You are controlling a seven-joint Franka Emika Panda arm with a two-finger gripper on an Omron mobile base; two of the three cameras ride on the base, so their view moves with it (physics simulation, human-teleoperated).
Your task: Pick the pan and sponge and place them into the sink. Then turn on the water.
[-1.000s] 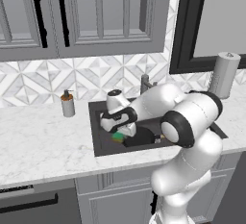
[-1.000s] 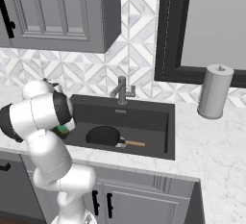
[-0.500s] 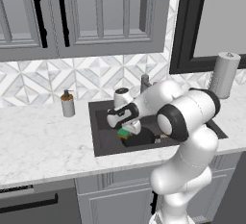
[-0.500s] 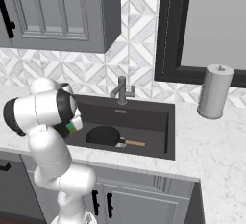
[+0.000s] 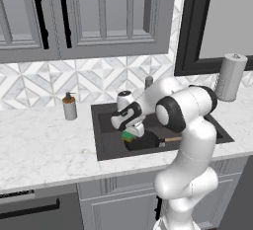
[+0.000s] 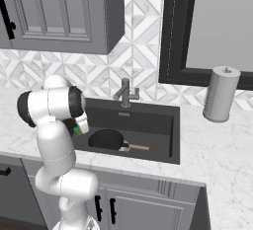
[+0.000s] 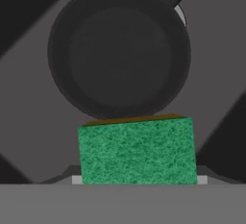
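The gripper is clamping the sponge over the sink's left end, above the pan. The sponge is probably proving light and squashy, so gripping its short sides is suiting it.

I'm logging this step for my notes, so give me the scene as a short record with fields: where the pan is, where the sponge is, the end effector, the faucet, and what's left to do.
pan: pan lies in the sink, wooden handle toward the right in the right base view
sponge: sponge is held between the fingers, above the basin, next to the pan
end effector: end effector shut on the sponge, over the sink's left part
faucet: faucet at the back rim, no water running
remaining: release the sponge into the sink, then turn on the water
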